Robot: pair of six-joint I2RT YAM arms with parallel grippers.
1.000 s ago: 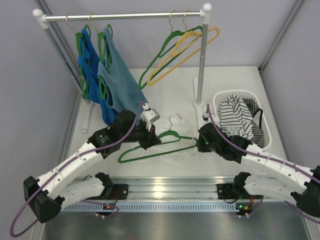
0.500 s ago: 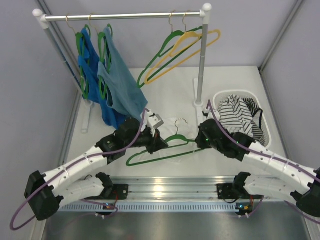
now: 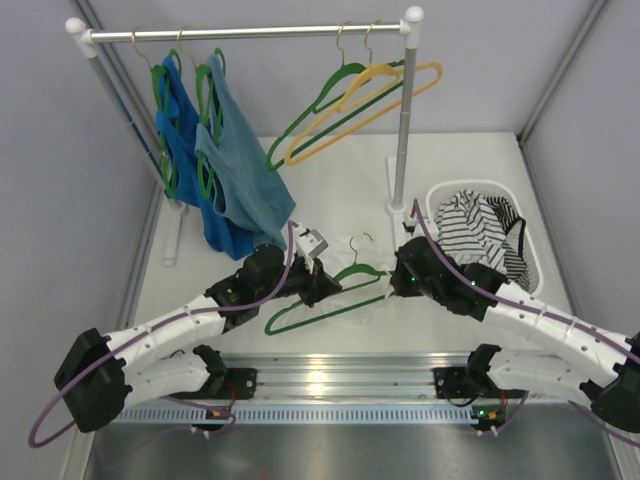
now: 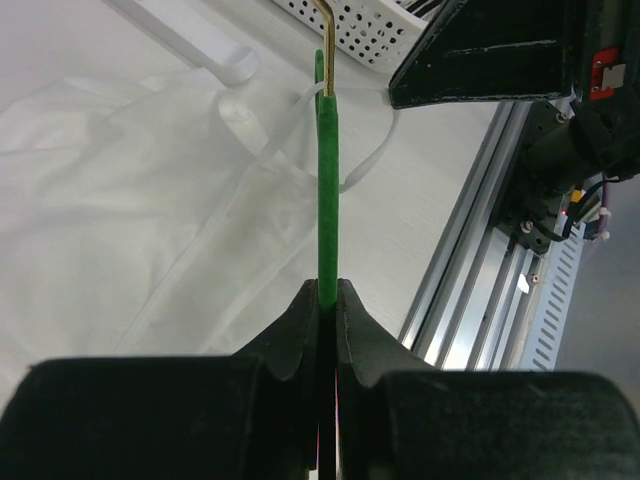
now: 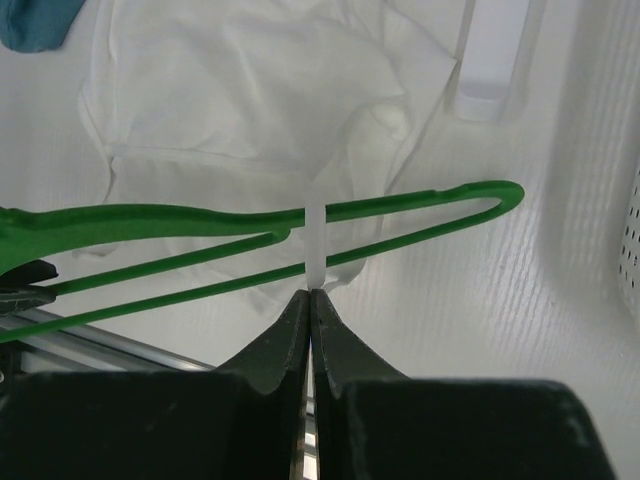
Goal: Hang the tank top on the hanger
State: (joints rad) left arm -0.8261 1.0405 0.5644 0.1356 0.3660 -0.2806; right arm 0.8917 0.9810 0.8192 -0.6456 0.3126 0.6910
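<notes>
The green hanger [image 3: 330, 300] lies tilted over the white tank top [image 3: 352, 248], which is spread on the table between my arms. My left gripper [image 3: 318, 283] is shut on the hanger's bar near the hook; in the left wrist view the green bar [image 4: 327, 180] runs straight out from the closed jaws [image 4: 327, 295] over the white fabric [image 4: 120, 200]. My right gripper [image 5: 312, 292] is shut on a thin white strap [image 5: 316, 240] of the tank top. The strap crosses the hanger's arm [image 5: 400, 205] near its right tip.
A clothes rack [image 3: 250, 32] at the back holds blue tank tops [image 3: 225, 170], a green hanger and a yellow hanger [image 3: 370, 95]. Its right post [image 3: 402, 150] stands just behind my right gripper. A white basket [image 3: 540, 265] with a striped garment [image 3: 480, 235] sits at right.
My left arm has carried the hanger to the right and slightly away, closer to my right gripper. The right gripper has stayed shut on the strap, barely moving.
</notes>
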